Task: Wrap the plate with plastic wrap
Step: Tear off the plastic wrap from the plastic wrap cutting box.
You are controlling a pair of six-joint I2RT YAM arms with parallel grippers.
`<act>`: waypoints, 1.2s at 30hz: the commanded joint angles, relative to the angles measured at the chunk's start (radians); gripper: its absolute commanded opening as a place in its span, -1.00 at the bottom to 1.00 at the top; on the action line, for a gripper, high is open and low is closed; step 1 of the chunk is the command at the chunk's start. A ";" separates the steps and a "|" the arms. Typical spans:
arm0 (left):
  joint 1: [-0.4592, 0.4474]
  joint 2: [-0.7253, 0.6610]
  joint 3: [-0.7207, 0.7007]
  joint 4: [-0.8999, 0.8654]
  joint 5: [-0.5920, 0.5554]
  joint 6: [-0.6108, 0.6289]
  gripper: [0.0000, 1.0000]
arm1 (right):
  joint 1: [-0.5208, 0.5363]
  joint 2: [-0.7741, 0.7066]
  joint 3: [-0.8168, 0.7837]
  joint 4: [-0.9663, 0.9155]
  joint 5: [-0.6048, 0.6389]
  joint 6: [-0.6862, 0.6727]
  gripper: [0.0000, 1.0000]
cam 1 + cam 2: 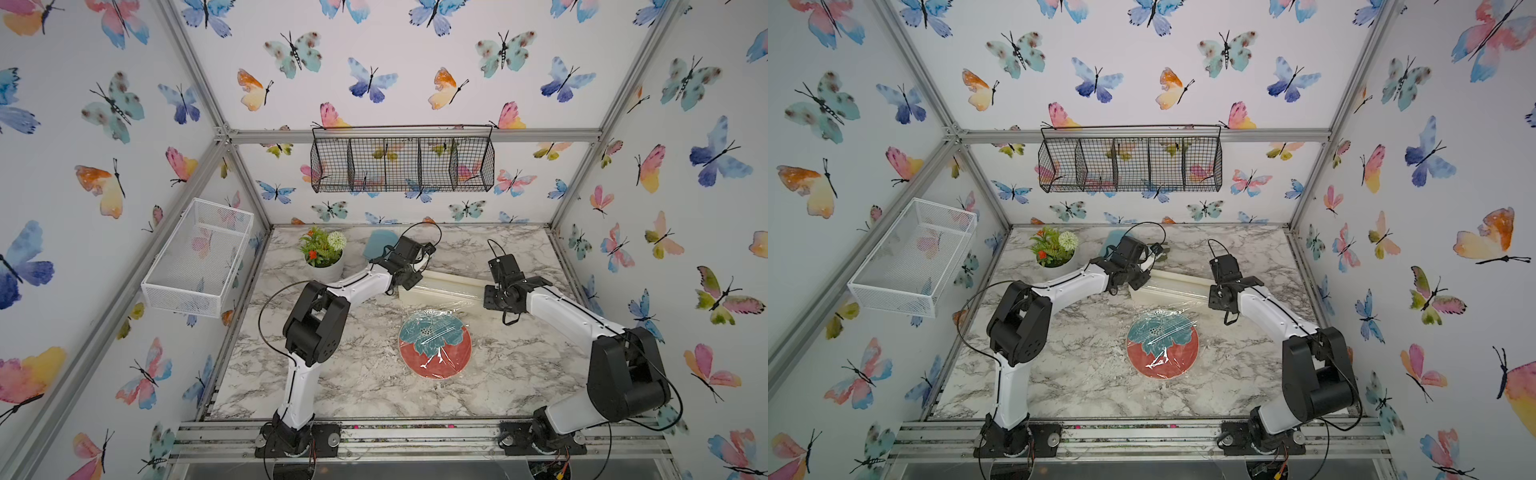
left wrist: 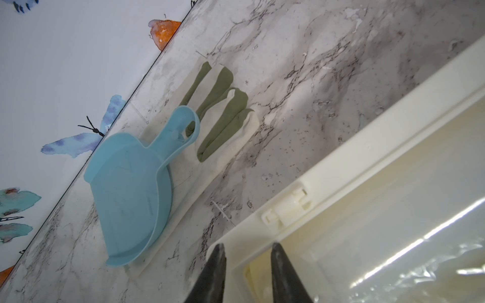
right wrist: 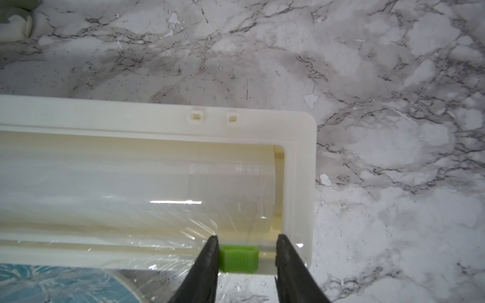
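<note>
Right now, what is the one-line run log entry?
wrap: from box over plate | left gripper: astride box end, grip unclear | right gripper: open around green tab

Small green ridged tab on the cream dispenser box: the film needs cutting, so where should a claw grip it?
Probably pinch the small green ridged tab across its short ends, coming from above: it stands proud of the cream dispenser box, and the open right claw straddles it.
</note>
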 commanded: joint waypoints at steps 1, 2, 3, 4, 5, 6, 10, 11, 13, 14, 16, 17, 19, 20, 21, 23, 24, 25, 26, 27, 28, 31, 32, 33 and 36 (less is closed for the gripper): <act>0.035 0.056 -0.053 -0.149 -0.045 0.000 -0.39 | -0.055 -0.019 -0.060 -0.168 0.037 -0.026 -0.23; 0.035 0.056 -0.054 -0.149 -0.044 -0.001 -0.39 | -0.063 -0.024 -0.060 -0.168 0.033 -0.026 -0.23; 0.037 0.056 -0.057 -0.149 -0.042 -0.001 -0.39 | -0.067 -0.025 -0.059 -0.169 0.031 -0.027 -0.23; 0.035 0.053 -0.059 -0.147 -0.042 -0.001 -0.39 | -0.074 -0.023 -0.052 -0.176 0.029 -0.028 -0.23; 0.037 0.051 -0.061 -0.146 -0.040 -0.002 -0.39 | -0.077 -0.019 -0.045 -0.185 0.029 -0.030 -0.23; 0.037 0.049 -0.060 -0.146 -0.040 -0.002 -0.39 | -0.080 -0.017 -0.038 -0.191 0.032 -0.031 -0.22; 0.037 0.044 -0.049 -0.147 -0.035 -0.013 -0.39 | -0.096 -0.011 -0.029 -0.192 0.022 -0.041 -0.20; 0.037 0.043 -0.041 -0.152 -0.038 -0.017 -0.39 | -0.103 -0.014 -0.026 -0.194 0.019 -0.042 -0.20; 0.037 0.035 -0.025 -0.153 -0.056 -0.036 -0.39 | -0.106 -0.034 -0.021 -0.187 -0.006 -0.044 -0.16; 0.037 0.028 -0.006 -0.153 -0.062 -0.060 -0.38 | -0.106 -0.057 -0.012 -0.169 -0.045 -0.046 -0.07; 0.035 0.015 0.043 -0.175 -0.066 -0.115 -0.29 | -0.107 -0.104 0.017 -0.133 -0.121 -0.038 0.10; 0.035 0.009 0.089 -0.205 -0.066 -0.149 -0.29 | -0.107 -0.129 0.036 -0.111 -0.165 -0.031 0.23; 0.035 -0.006 0.145 -0.244 -0.057 -0.203 -0.12 | -0.107 -0.162 0.065 -0.080 -0.244 -0.024 0.36; 0.035 -0.025 0.159 -0.245 -0.053 -0.226 -0.06 | -0.107 -0.176 0.073 -0.073 -0.288 -0.013 0.39; 0.035 -0.047 0.161 -0.245 -0.039 -0.246 -0.03 | -0.106 -0.187 0.070 -0.069 -0.330 -0.002 0.40; 0.035 -0.124 0.137 -0.208 -0.037 -0.317 0.03 | -0.107 -0.213 0.032 -0.056 -0.435 0.034 0.40; 0.035 -0.150 0.122 -0.199 -0.031 -0.348 0.05 | -0.107 -0.229 -0.001 -0.041 -0.471 0.049 0.39; 0.037 -0.188 0.098 -0.189 -0.029 -0.381 0.06 | -0.107 -0.253 -0.052 -0.016 -0.507 0.069 0.38; 0.039 -0.227 0.065 -0.176 -0.018 -0.409 0.06 | -0.107 -0.277 -0.107 0.024 -0.532 0.092 0.37; 0.042 -0.263 0.024 -0.160 0.012 -0.432 0.06 | -0.107 -0.294 -0.157 0.060 -0.547 0.112 0.37; 0.045 -0.299 -0.029 -0.138 0.063 -0.460 0.07 | -0.106 -0.306 -0.201 0.088 -0.557 0.130 0.37; 0.050 -0.418 -0.223 -0.042 0.206 -0.535 0.07 | -0.107 -0.310 -0.262 0.127 -0.570 0.151 0.37; 0.051 -0.455 -0.289 -0.006 0.256 -0.556 0.07 | -0.107 -0.304 -0.273 0.149 -0.565 0.155 0.37; 0.052 -0.483 -0.340 0.023 0.289 -0.575 0.07 | -0.107 -0.295 -0.279 0.166 -0.563 0.155 0.38; 0.057 -0.558 -0.485 0.093 0.379 -0.612 0.08 | -0.107 -0.250 -0.276 0.225 -0.550 0.148 0.41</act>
